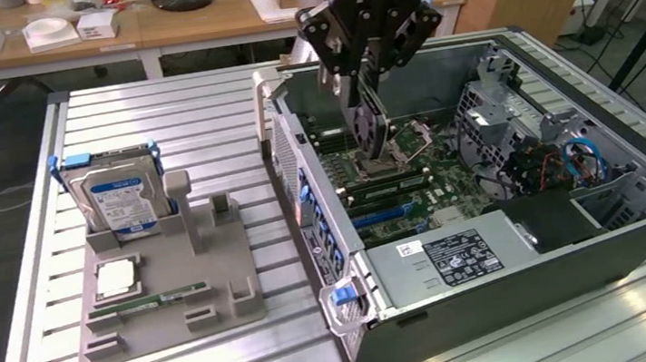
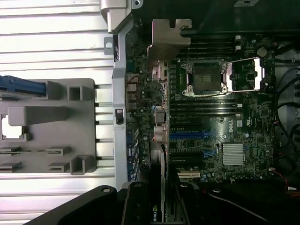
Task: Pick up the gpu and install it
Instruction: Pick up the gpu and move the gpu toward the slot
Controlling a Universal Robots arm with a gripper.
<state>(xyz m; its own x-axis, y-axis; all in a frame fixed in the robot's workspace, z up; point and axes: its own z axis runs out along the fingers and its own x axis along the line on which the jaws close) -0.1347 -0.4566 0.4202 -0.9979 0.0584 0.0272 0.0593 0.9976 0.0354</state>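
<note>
The gripper (image 1: 367,74) is closed partway on the gpu (image 1: 368,130), pinching it across its thickness so the card stretches out level to the side of the fingers. The card is inside the open case (image 1: 496,307), over the motherboard (image 1: 421,183), and looks not yet seated. Its silver bracket (image 2: 169,40) is at the end away from the gripper. I judge the card light and stiff but fragile, best held by the board edges and cooler body, clear of the fan and contacts.
</note>
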